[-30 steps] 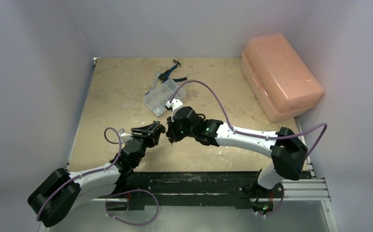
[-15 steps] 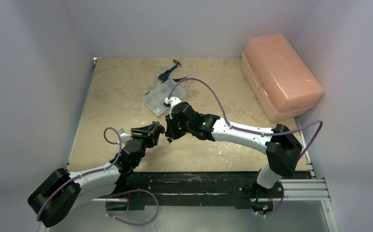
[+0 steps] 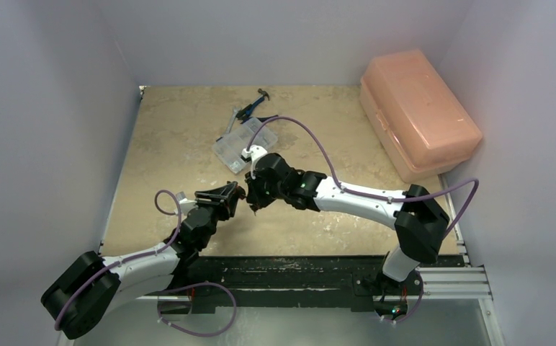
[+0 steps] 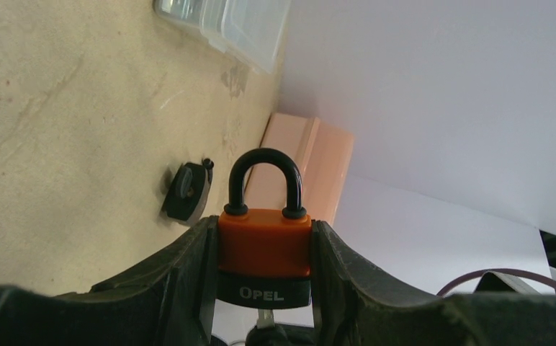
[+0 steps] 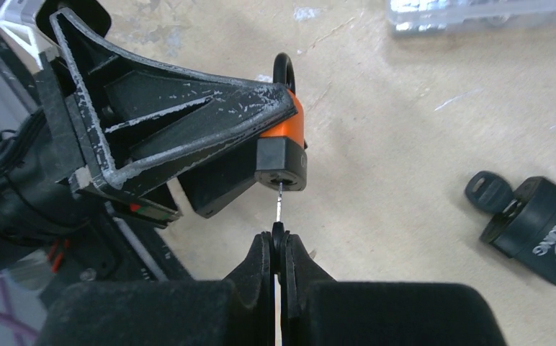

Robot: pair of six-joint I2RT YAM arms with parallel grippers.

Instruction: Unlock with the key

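My left gripper point(image 4: 263, 238) is shut on an orange padlock point(image 4: 264, 245) with a black base marked OPEL and a closed black shackle. The padlock also shows in the right wrist view point(image 5: 284, 148), held off the table. My right gripper point(image 5: 279, 245) is shut on the black head of a key point(image 5: 279, 209). The key's thin metal blade points up into the keyhole in the padlock's base, and part of the blade still shows. In the top view the two grippers meet at mid table, the left point(image 3: 230, 193) and the right point(image 3: 252, 198).
A second black padlock with its key point(image 5: 531, 220) lies on the table to the right. A clear plastic organiser box point(image 3: 244, 144) and blue-handled pliers point(image 3: 253, 108) lie further back. A large salmon-pink lidded box point(image 3: 419, 112) stands at the back right.
My right arm has shifted slightly left toward the left gripper, bringing the key closer to the padlock. The left arm has stayed still.
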